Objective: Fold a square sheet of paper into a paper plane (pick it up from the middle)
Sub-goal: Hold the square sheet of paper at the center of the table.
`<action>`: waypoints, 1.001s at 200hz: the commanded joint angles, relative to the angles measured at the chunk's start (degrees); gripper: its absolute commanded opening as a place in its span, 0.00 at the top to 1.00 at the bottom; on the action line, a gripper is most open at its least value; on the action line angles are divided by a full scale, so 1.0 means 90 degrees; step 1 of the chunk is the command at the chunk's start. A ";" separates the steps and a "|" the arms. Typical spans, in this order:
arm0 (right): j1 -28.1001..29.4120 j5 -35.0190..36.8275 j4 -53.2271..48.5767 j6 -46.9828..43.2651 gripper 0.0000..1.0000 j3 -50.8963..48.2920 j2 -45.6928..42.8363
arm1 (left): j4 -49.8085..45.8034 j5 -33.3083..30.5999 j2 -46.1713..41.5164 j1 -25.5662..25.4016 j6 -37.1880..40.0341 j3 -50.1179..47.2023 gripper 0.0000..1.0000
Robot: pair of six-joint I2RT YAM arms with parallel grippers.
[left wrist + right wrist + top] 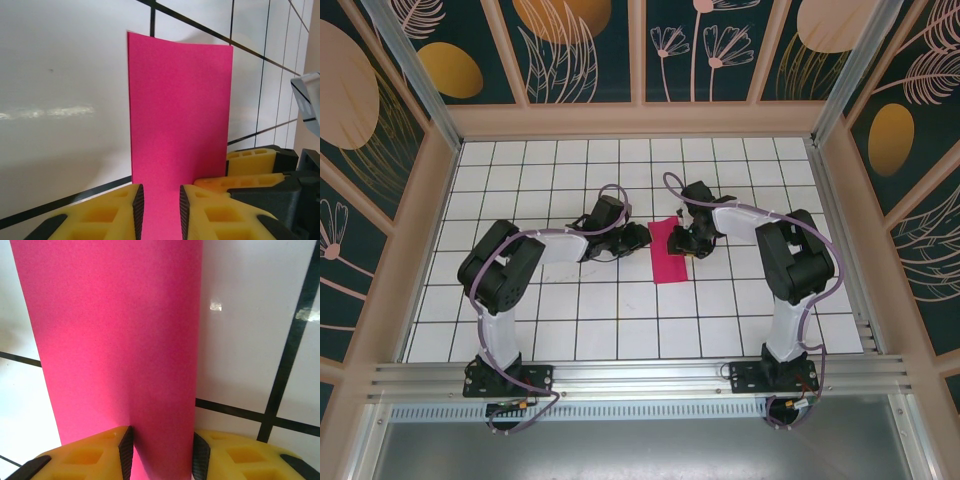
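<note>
Bright, even light is flooding the white tiled floor from overhead, and the left arm and the right arm are throwing only faint, soft shadows beside themselves. In the left wrist view a pale band of glare is stretching across a glossy tile, while the magenta paper is casting a soft grey shadow just past its far edge. In the right wrist view small glints are sparkling on the tiles, the paper's colour is glowing heavily saturated, and the right gripper's yellow fingers are blurring slightly at the bottom edge.
</note>
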 commanded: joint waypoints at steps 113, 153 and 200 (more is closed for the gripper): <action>0.0251 0.0351 0.0333 -0.0132 0.59 -0.0388 0.0962 | 0.0113 0.0549 0.0768 -0.0248 0.0032 0.0605 0.82; 0.0265 0.0355 0.0340 -0.0127 0.59 -0.0389 0.0963 | -0.0225 0.0397 0.0891 -0.0281 0.0094 0.0678 0.82; 0.0259 0.0342 0.0343 -0.0021 0.59 -0.0389 0.0750 | -0.1056 -0.0040 0.1003 -0.0324 0.0203 0.0763 0.85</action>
